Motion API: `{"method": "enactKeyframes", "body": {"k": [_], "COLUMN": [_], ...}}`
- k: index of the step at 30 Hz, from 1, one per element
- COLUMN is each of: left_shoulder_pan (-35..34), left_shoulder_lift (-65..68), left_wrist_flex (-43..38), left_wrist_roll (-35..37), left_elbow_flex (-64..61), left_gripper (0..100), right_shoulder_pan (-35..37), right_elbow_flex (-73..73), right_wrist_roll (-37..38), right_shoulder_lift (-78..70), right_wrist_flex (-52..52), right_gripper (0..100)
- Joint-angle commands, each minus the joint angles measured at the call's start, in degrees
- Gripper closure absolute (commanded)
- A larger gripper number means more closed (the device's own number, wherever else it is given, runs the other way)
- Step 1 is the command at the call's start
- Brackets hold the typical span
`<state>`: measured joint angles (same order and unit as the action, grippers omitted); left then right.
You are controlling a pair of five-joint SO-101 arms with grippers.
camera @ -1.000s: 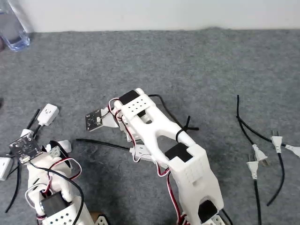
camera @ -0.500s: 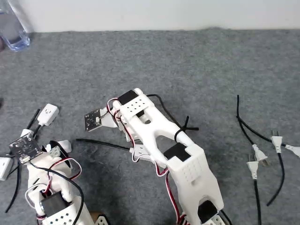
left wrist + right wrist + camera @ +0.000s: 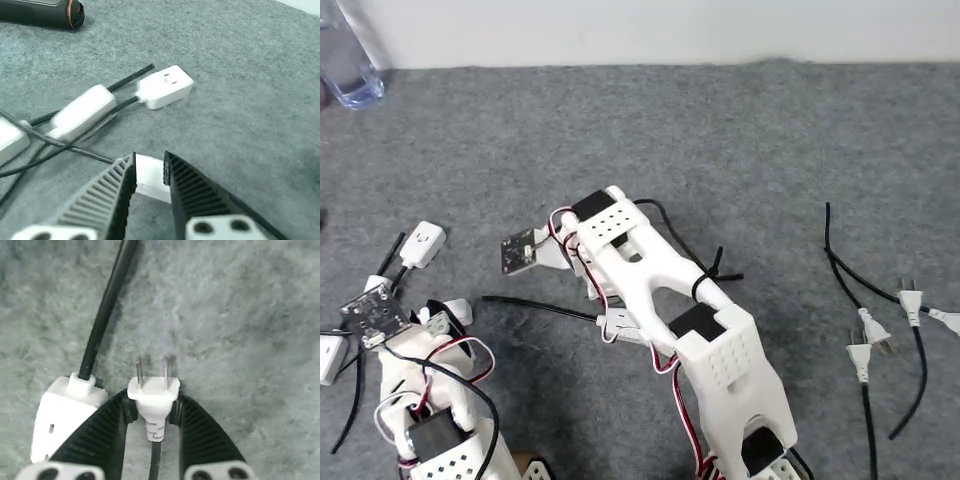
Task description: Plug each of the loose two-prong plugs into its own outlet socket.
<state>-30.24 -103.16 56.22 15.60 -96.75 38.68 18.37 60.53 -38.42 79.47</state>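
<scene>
The step in hand looked to be bringing the plug [image 3: 152, 390] to a socket. To do it well, the right gripper [image 3: 152, 401] would need to hold the two prongs level and square to the slots. It should line them up before any push, then press straight along the prongs and not at a slant. The receiving socket would need bracing so that it did not slide on the bench [image 3: 770, 150].

At the wrist end of the right arm [image 3: 670, 290], the jaws were pinching the plug's white body from both sides, prongs pointing away. A corded socket [image 3: 62, 415] lay just beside them, close against one jaw.

On the right arm's left side, the left gripper [image 3: 149, 161] had its jaws drawn to a narrow gap with a white socket block [image 3: 150, 182] lying beneath them. A spare socket [image 3: 420, 245] lay farther out on that side. Four loose plugs [image 3: 868, 332] lay well apart from the right arm, on its right.
</scene>
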Motion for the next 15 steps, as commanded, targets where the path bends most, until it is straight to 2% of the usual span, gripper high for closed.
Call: {"method": "enactKeyframes", "body": {"k": [1,7,9,11,13,15], "left_shoulder_pan": [8.97,23.56,25.49,25.85,25.93,26.02], "left_shoulder_lift": [-0.35,-0.44,-0.44,-0.44,-0.44,-0.44], "left_wrist_flex": [-3.16,-15.65,-19.96,-21.36,-21.36,-21.54], "left_wrist_roll": [0.44,3.78,10.29,19.96,29.36,34.73], "left_elbow_flex": [0.22,0.31,0.92,2.24,3.3,3.47], "left_gripper": [92,92,95,99,99,99], "right_shoulder_pan": [0.04,-0.84,-1.1,-1.36,-1.89,-1.89], "right_elbow_flex": [3.16,7.12,7.12,7.12,7.12,7.12], "right_wrist_roll": [-6.51,-21.45,-24.7,-27.25,-28.4,-28.92], "right_shoulder_lift": [4.44,14.81,17.45,19.74,21.58,22.99], "right_wrist_flex": [4.79,10.77,12.79,14.29,15.25,15.69], "right_gripper": [99.1,99.1,99.1,99.1,99.1,99.1]}}
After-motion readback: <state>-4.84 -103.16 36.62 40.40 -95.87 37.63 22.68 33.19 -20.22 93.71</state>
